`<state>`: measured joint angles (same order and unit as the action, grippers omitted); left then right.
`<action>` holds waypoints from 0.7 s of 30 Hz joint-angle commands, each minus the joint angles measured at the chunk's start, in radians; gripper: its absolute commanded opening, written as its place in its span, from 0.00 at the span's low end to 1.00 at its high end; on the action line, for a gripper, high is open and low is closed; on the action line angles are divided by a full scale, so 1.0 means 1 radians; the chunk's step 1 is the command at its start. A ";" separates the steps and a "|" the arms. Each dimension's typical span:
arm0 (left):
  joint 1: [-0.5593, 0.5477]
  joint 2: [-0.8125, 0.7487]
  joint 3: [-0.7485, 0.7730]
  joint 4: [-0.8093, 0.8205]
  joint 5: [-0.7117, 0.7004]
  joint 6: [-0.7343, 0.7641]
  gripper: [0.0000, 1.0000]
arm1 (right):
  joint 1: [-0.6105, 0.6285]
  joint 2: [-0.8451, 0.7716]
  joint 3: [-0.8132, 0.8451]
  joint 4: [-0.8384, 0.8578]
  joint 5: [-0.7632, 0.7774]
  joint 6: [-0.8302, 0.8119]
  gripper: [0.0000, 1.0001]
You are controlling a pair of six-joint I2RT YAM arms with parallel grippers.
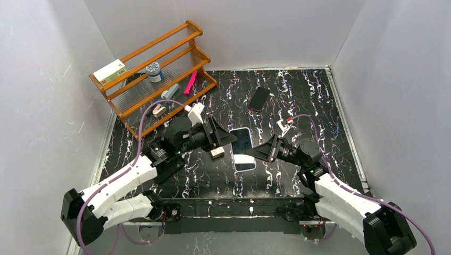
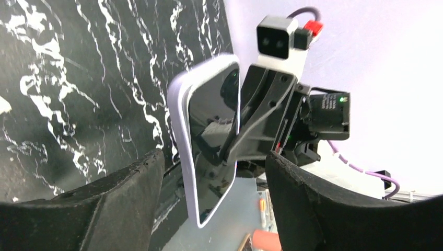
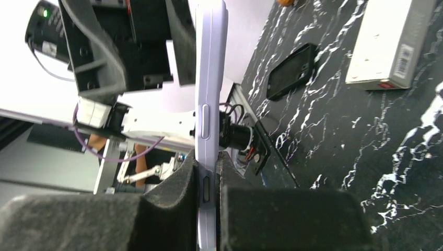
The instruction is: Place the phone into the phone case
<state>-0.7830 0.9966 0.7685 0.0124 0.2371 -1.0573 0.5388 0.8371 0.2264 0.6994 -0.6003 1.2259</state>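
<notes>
One table (image 1: 223, 180), black marble with white veins, walled in grey. One wooden rack (image 1: 200, 53) stands at its far left corner. Two white arms reach in from the near edge.

The left claw (image 1: 220, 139) is spread wide. Its two fingers stand either side of the phone (image 1: 243, 143) without touching it. The right claw (image 1: 260, 151) is pinching the phone by its near edge, a pad on each face. So the one phone hangs over mid-table between the two claws, dark screen up, edge lilac.

One black slab (image 1: 259, 98) lies flat further back, well apart. I cannot tell whether it is phone or case.

There are two boxes. The rack box (image 1: 110, 71) lies on the top shelf. The table box (image 3: 389, 42) lies under the left claw and carries a barcode label, its print too small to read.

On the rack I also count one jar (image 1: 154, 70) and one pink stick (image 1: 190, 82).
</notes>
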 commanded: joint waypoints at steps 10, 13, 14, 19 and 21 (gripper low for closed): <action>0.036 0.028 0.015 0.137 0.067 0.098 0.62 | 0.001 -0.024 0.026 0.218 -0.156 0.015 0.01; 0.040 0.037 0.019 0.136 0.063 0.107 0.45 | 0.001 -0.007 0.025 0.230 -0.168 0.020 0.01; 0.041 0.042 0.021 0.132 0.061 0.111 0.32 | 0.000 -0.002 0.023 0.235 -0.168 0.022 0.01; 0.042 0.060 0.041 0.076 0.040 0.144 0.00 | 0.000 0.004 0.022 0.213 -0.159 0.019 0.01; 0.042 0.062 0.052 0.039 0.021 0.167 0.00 | 0.000 0.002 0.025 0.183 -0.141 0.008 0.01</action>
<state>-0.7391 1.0431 0.7925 0.1314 0.2955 -0.9531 0.5362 0.8474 0.2256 0.8185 -0.7486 1.2572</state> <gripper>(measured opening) 0.098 0.152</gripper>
